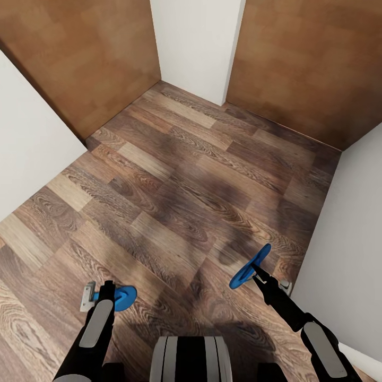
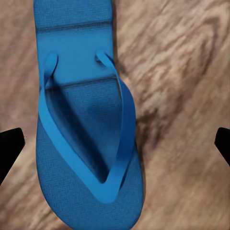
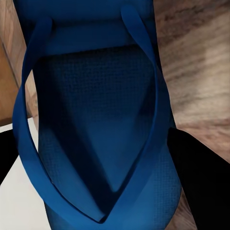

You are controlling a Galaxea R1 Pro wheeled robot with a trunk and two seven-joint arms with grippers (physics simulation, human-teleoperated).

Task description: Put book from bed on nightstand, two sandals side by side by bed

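Over wood floor (image 1: pixel 175 175), the right arm's fingers grip a blue sandal; the left's are open above another.

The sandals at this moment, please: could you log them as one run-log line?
left gripper: open above sandal | right gripper: holds second sandal | underneath: wood floor | ahead: brown doors

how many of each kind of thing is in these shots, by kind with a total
blue sandals: 2 (one at the left gripper, one at the right gripper)
brown wooden doors: 2
grippers: 2
total: 6
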